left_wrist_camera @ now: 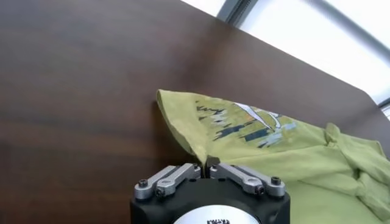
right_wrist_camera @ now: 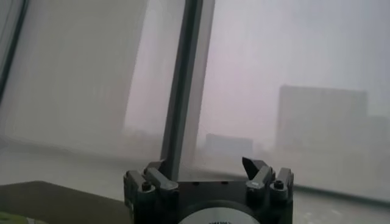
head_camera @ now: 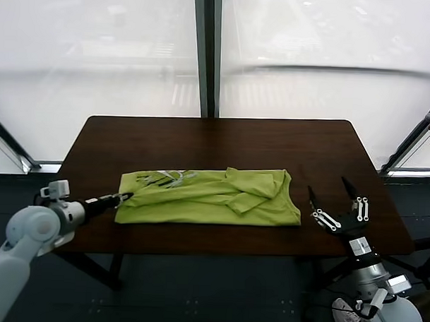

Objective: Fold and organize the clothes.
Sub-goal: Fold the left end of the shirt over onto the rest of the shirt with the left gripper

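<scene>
The lime-green T-shirt (head_camera: 210,197) lies partly folded in a long band across the front middle of the dark wooden table (head_camera: 215,143), its white printed graphic (head_camera: 165,178) facing up near the left end. My left gripper (head_camera: 125,197) is at the shirt's left edge, low over the table, shut on a pinch of the fabric; in the left wrist view (left_wrist_camera: 204,163) the cloth (left_wrist_camera: 256,146) rises into the closed jaws. My right gripper (head_camera: 331,193) is open and empty, raised to the right of the shirt, pointing away from it toward the windows (right_wrist_camera: 203,163).
The table's front edge (head_camera: 233,252) runs just below the shirt. Frosted windows with a dark vertical post (head_camera: 207,55) stand behind the table. Bare tabletop (head_camera: 201,143) lies behind the shirt.
</scene>
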### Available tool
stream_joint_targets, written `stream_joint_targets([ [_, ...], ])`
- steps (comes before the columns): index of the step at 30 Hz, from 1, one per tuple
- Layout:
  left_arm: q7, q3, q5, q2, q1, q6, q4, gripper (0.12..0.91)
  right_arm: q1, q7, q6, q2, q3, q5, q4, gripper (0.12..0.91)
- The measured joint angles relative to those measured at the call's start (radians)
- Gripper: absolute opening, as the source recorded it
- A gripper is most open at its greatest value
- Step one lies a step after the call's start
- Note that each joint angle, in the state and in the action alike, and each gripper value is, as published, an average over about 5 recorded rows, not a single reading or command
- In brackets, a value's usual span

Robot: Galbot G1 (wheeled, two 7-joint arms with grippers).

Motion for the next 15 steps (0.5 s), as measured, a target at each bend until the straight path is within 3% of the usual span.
stream_joint_targets([
  [5,-0.014,-0.113,-0.035,0.041,0.061,0.0,-0.011,0.181,0.058,0.02,-0.002,-0.001,-0.051,0.0,-0.029,0.907],
  [10,-0.08,-0.166,-0.119,0.023,0.096,-0.001,-0.077,0.181,0.123,0.026,-0.007,0.001,-0.111,0.001,-0.055,0.907],
  [15,-0.153,-0.128,-0.145,-0.042,0.082,-0.001,-0.187,0.181,0.162,0.029,-0.016,0.005,-0.14,0.003,-0.064,0.907],
])
